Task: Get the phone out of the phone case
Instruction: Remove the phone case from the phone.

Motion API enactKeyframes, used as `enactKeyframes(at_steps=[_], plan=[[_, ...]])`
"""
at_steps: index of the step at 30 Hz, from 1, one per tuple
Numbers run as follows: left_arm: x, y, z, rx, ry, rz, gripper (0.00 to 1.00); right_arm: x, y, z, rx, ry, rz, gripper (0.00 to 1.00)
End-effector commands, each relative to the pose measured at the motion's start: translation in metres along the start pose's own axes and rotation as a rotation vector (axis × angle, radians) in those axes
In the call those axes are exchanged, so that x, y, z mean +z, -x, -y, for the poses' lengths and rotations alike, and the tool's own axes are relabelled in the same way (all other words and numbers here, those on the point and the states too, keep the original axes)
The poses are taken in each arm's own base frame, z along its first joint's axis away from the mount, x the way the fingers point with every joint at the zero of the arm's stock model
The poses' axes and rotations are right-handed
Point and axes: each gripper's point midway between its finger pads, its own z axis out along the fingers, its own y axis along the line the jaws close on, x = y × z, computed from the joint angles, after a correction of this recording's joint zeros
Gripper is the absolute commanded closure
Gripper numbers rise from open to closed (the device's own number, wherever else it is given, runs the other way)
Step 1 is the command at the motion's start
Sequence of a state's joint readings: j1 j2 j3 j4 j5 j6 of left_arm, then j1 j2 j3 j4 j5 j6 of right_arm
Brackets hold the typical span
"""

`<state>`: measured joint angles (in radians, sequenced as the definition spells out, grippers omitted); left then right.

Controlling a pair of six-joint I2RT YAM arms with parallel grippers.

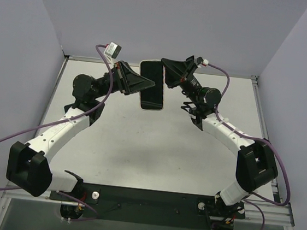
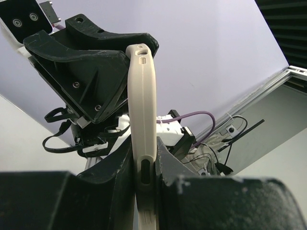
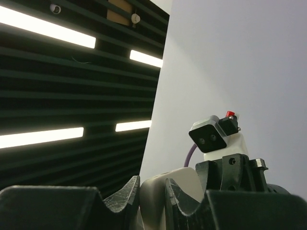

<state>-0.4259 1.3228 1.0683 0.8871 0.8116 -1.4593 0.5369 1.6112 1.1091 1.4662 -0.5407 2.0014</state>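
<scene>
A slim, glossy black phone (image 1: 151, 90) sits in its smooth, round-edged cream plastic phone case (image 2: 142, 105). It is held off the pale matte table (image 1: 138, 152), toward 12 o'clock in the top view, with the screen facing the overhead camera. The left gripper (image 2: 146, 160), angular black plastic, comes in from 9 o'clock and pinches the case's long edge between its fingers. The right gripper (image 3: 152, 189) reaches in from 2 o'clock, its rough dark fingers pressed onto the case's rounded upper corner.
</scene>
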Motion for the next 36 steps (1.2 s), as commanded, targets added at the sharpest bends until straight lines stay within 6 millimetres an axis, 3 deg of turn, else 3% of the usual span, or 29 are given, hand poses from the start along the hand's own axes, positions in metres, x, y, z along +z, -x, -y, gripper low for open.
enactKeyframes(at_steps=[1, 6, 30, 35, 36], plan=[[-0.012, -0.017, 0.177, 0.444, -0.503, -0.004, 1.0, -0.007, 0.005, -0.021, 0.346, 0.124, -0.022, 1.0], [-0.014, -0.023, 0.201, 0.479, -0.572, -0.009, 1.0, -0.001, 0.0, -0.016, 0.37, 0.124, -0.03, 1.0], [-0.033, -0.035, 0.26, 0.6, -0.713, 0.006, 1.0, -0.004, -0.005, 0.034, 0.397, 0.034, -0.018, 1.0], [-0.039, -0.037, 0.277, 0.641, -0.743, 0.011, 1.0, -0.018, -0.003, 0.059, 0.358, -0.035, -0.008, 1.0], [-0.04, -0.037, 0.279, 0.648, -0.745, 0.013, 1.0, -0.029, -0.001, 0.074, 0.36, -0.077, 0.011, 1.0]])
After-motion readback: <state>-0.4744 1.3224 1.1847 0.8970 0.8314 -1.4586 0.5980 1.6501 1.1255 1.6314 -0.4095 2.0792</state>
